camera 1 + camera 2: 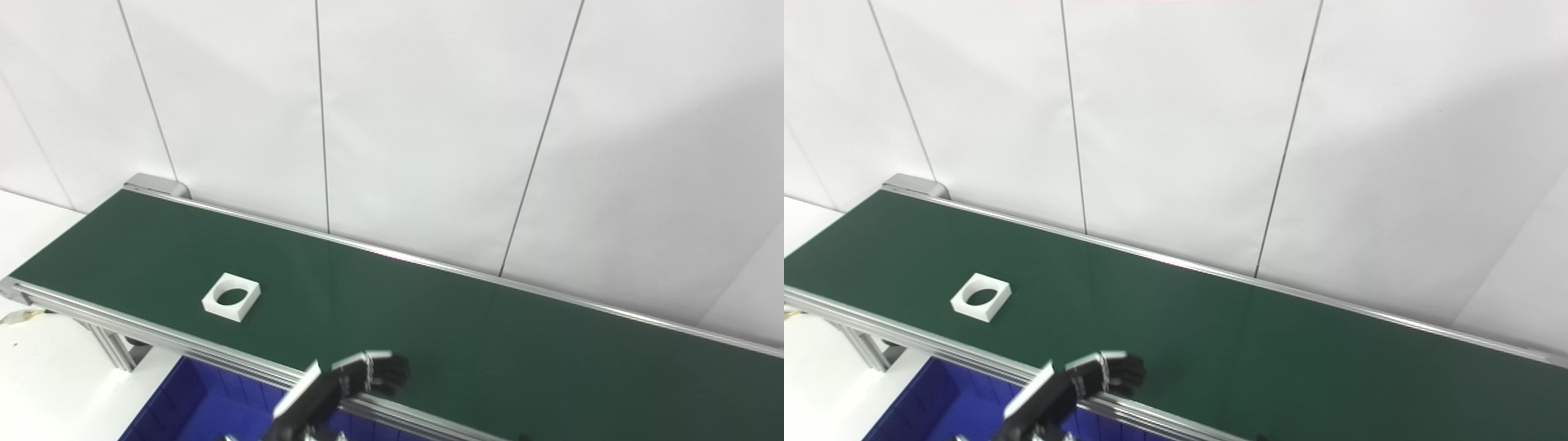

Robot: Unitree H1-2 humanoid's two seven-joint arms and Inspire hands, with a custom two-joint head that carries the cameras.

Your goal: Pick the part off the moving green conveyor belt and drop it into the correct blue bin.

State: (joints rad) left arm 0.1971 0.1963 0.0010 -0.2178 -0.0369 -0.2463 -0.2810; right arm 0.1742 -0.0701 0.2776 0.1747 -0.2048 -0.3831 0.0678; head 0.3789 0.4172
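left robot hand (361, 376): fingers curled, empty, over belt (429, 318) edge | white part (231, 296): well apart

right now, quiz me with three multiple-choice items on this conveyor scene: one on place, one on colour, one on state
1. Where is the white square part?
A. in the blue bin
B. on the green conveyor belt, left of the robot hand
C. in the robot hand

2. What colour is the bin below the belt's near rail?
A. blue
B. red
C. grey

3. What is the left robot hand doing?
A. gripping the part
B. resting in the bin
C. at the belt's near edge, holding nothing

Answers: 1 B, the part lies flat on the belt, apart from the hand. 2 A, blue shows under the rail. 3 C, nothing sits in its curled fingers.
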